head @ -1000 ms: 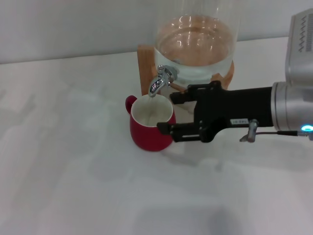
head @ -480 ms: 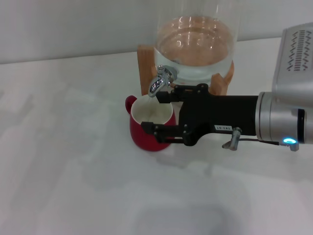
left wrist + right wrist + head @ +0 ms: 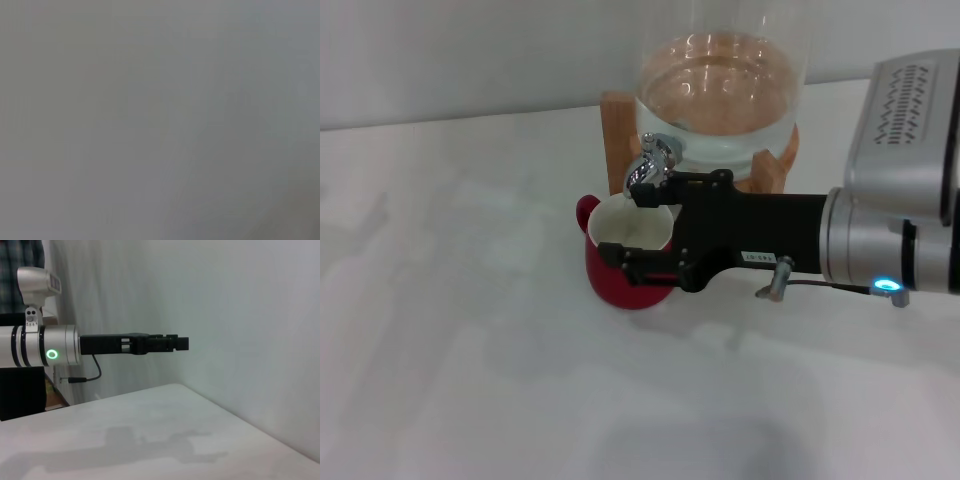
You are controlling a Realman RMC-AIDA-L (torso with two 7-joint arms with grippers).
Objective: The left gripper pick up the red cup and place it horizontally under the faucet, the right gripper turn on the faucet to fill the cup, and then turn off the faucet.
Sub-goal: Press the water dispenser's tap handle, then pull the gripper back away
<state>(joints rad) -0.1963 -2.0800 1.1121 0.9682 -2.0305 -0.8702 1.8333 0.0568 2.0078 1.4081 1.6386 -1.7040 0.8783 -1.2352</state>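
Note:
The red cup (image 3: pixel 613 281) stands upright on the white table, its cream inside facing up, right below the faucet (image 3: pixel 650 160) of the glass dispenser. My right gripper (image 3: pixel 636 221) reaches in from the right and is open. Its far jaw lies against the faucet's spout and its near jaw crosses the cup's front rim, hiding part of the cup. I cannot tell whether water runs. My left gripper (image 3: pixel 167 343) is out of the head view; the right wrist view shows it held level in the air, far off, holding nothing.
The glass water dispenser (image 3: pixel 720 90) sits in a wooden stand (image 3: pixel 616 125) at the back of the white table (image 3: pixel 450 300). A wall stands behind it. The left wrist view shows only a plain grey surface.
My right gripper has moved left, from beside the cup's right side to over the cup, with its far jaw now at the faucet. The cup has not moved.

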